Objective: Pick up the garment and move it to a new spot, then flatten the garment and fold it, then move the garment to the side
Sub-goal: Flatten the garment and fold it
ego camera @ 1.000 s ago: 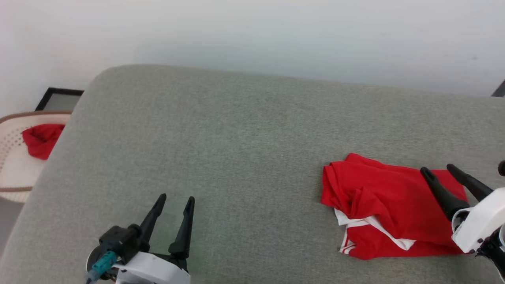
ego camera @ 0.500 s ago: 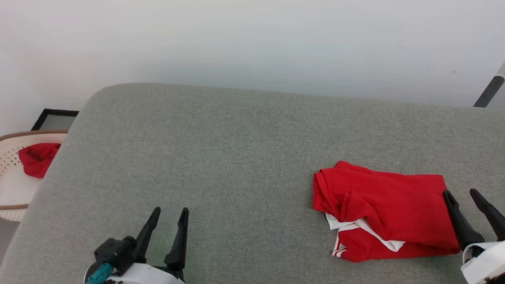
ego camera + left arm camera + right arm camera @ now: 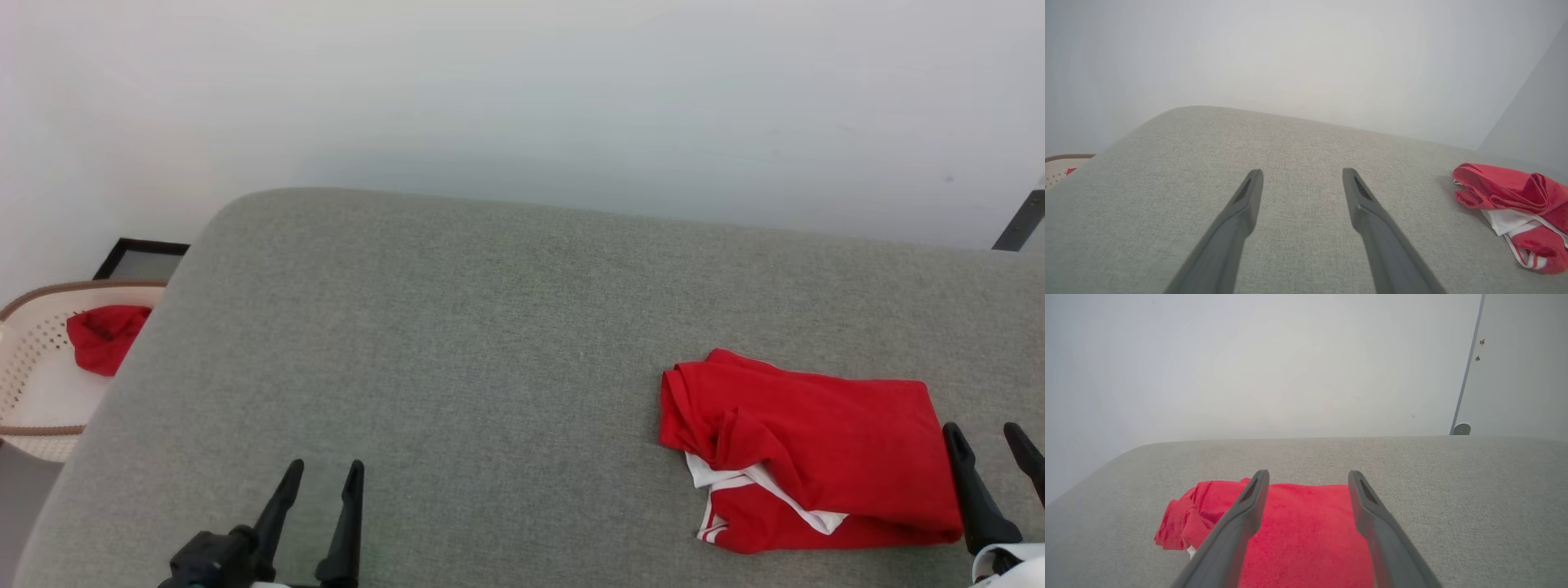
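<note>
R pincer (image 3: 982, 430), wide & empty, has drawn back off the folded bright red jersey shirt (image 3: 808, 457); L pincer (image 3: 326, 467) also wide. Task prob. finished.

Bright, even, diffuse light, no glare: wall (image 3: 522, 82) reads near-white, w/ a soft grey shadow band just above the surface (image 3: 457, 327)'s far edge in head view, & a thin shadow along the garment (image 3: 816, 441)'s left edge. Both wrist views darken twd the sides; left end effector (image 3: 1302, 173) & right end effector (image 3: 1308, 473) loom large (wide-angle) & go soft near the bottom of their views. Head view is sharp enough to show the weave, tho the garment's red is so saturated its folds partly wash out.
</note>
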Controlling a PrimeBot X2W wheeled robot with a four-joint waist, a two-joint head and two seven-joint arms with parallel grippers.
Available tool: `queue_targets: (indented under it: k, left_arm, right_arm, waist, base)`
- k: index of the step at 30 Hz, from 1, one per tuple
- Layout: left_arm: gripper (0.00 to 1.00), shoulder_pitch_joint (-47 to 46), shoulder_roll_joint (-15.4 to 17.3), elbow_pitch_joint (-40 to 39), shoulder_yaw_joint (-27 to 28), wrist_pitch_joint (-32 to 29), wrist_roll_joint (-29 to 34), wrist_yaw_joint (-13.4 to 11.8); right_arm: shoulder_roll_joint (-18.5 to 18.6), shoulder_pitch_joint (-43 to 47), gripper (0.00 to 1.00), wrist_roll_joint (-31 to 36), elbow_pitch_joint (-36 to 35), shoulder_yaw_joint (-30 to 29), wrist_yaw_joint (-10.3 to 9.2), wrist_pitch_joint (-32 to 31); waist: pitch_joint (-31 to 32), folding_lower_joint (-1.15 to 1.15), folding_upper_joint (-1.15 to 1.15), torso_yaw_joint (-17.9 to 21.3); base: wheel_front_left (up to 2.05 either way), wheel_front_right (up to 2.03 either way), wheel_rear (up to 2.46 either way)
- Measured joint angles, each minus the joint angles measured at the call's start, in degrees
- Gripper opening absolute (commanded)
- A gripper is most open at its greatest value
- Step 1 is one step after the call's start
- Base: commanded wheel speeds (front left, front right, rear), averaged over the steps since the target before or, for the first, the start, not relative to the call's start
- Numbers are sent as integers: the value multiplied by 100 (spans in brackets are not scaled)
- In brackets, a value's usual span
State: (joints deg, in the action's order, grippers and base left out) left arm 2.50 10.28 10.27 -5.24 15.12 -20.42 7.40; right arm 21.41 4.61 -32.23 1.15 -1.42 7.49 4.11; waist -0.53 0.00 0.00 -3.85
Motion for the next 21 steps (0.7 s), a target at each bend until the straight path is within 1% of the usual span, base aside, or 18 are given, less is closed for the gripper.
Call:
queue_targets:
  k: [11, 16, 21]
  left_arm:
    - [100, 283, 45, -348, 52, 0, 88, 0]
    - [100, 352, 40, -389, -12, 0, 133, 0]
    - [100, 356, 25, -402, -44, 0, 123, 0]
  right_arm:
    - [-403, 367, 100, 383, -546, -423, 0, -12]
    - [-576, 547, 100, 411, -642, -615, 0, -60]
    - [-661, 571, 100, 411, -711, -734, 0, -78]
  waist:
    - [104, 0, 0, -70]
    - [102, 0, 0, -75]
    - [97, 0, 0, -62]
  base:
    - [0, 0, 0]
    - [0, 0, 0]
    - [0, 0, 0]
